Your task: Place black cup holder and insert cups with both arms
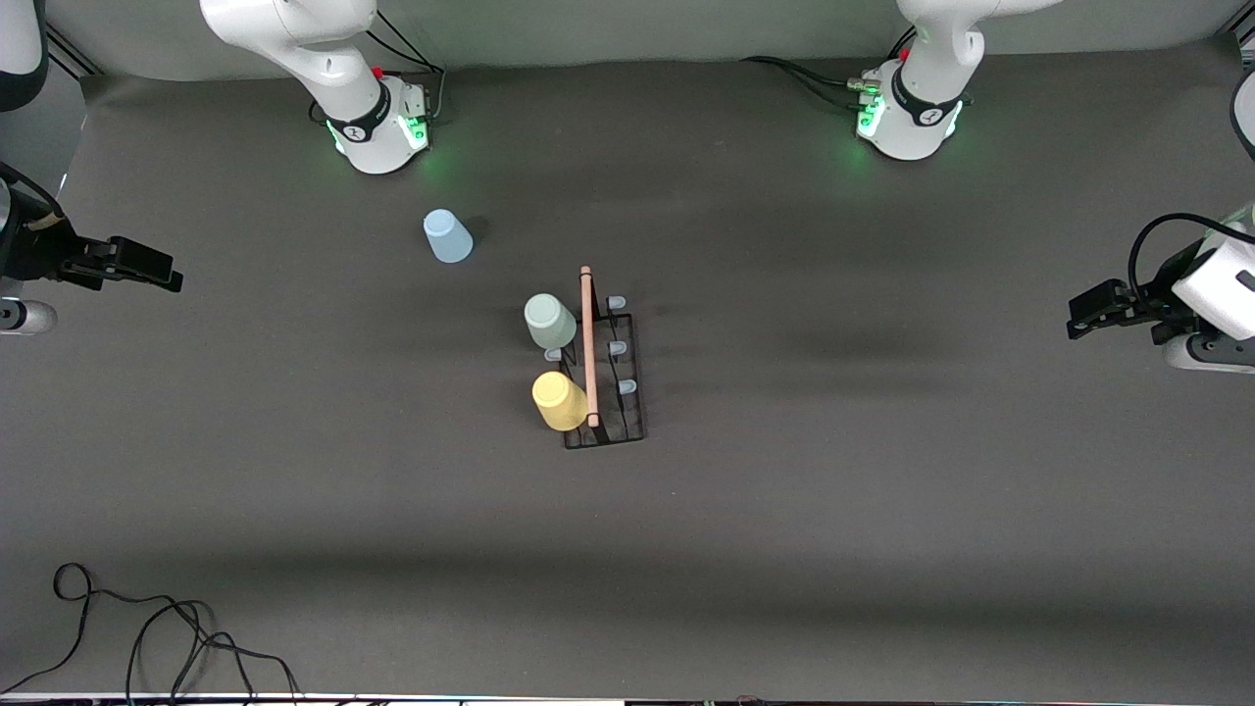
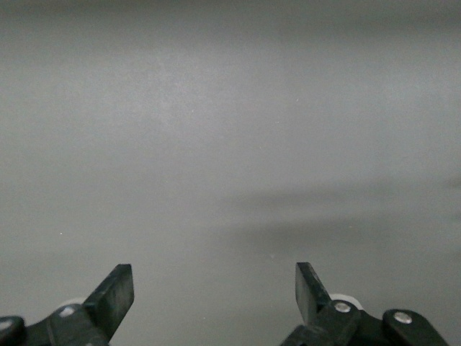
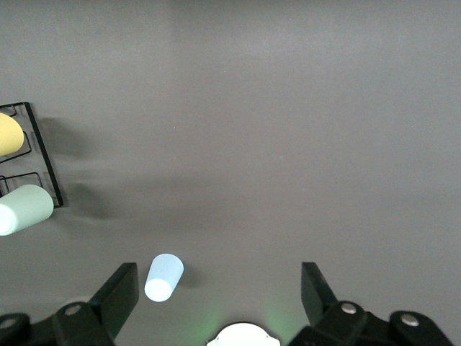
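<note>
Mid-table, the rack is my landmark:
Black cup holder (image 1: 616, 378): sits on the dark table mat (image 1: 882, 490), wooden rod handle (image 1: 588, 343) running along its middle.
Pale green cup (image 1: 549, 321): upside down on a prong, on the rack's side toward the right arm's end.
Yellow cup (image 1: 560, 400): same side of the rack, on the prong nearer the front camera.
Light blue cup (image 1: 447, 236): loose on the mat, well apart from the rack, toward the right arm's base.
Left gripper (image 2: 215, 285): waiting at its end of the table, well apart from the rack, fingers spread, nothing in them.
Right gripper (image 3: 220, 285): waiting at its own end, fingers spread too, holding nothing.
</note>
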Motion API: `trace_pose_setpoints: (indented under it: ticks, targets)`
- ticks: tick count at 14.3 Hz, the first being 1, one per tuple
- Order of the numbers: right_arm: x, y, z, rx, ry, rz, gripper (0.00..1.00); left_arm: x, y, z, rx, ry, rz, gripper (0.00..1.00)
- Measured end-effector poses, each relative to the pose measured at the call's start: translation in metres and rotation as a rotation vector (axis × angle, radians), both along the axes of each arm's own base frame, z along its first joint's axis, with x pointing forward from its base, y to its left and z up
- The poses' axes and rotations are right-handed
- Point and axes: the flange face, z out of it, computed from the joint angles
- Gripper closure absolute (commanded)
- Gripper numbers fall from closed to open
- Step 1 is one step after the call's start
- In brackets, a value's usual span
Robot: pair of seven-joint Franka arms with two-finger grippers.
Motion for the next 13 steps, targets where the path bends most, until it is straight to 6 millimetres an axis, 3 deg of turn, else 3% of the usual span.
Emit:
trace_pose_setpoints:
  ticks: [9,11,13]
  targets:
    - [0.0,0.0,-0.001,-0.001,0.001,0.0,0.0,0.0,0.0,0.002,0.0,-0.004,-0.017,0.0]
    - [0.0,-0.001,-0.001,-0.001,0.001,-0.001,0.0,0.002,0.0,0.012,0.002,-0.026,-0.03,0.0]
    - [0.0,-0.001,-0.001,-0.002,0.001,-0.001,0.0,0.002,0.0,0.04,0.003,-0.048,-0.035,0.0]
